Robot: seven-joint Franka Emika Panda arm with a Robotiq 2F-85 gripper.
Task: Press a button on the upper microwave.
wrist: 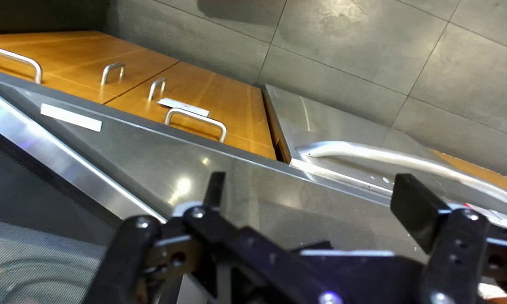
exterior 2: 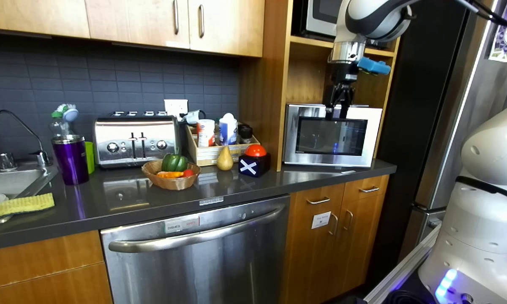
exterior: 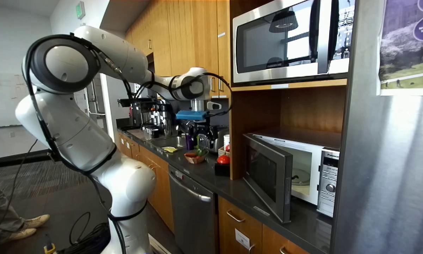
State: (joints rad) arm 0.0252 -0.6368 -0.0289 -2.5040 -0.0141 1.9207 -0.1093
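The upper microwave [exterior: 268, 46], steel-framed with a wide dark glass door, sits on the top shelf. Its vertical silver handle [exterior: 324, 35] stands left of a dark control strip [exterior: 343, 31] full of reflections, where single buttons cannot be made out. Only a corner of the upper microwave [exterior 2: 321, 19] shows behind the arm in an exterior view; it is out of the wrist view. My gripper [exterior: 201, 139] points downward, well below and apart from it. In the wrist view the gripper [wrist: 314, 204] is open, its black fingers [wrist: 418, 211] wide apart with nothing between them.
Below, a smaller white microwave [exterior: 329, 183] has its grey door [exterior: 268, 173] swung out over the counter [exterior 2: 219, 185], close to my gripper. The wooden shelf side [exterior: 255, 116], the fridge [exterior: 384, 176], a red dome button on a dark box [exterior 2: 254, 164] and a vegetable basket [exterior 2: 173, 181] stand nearby.
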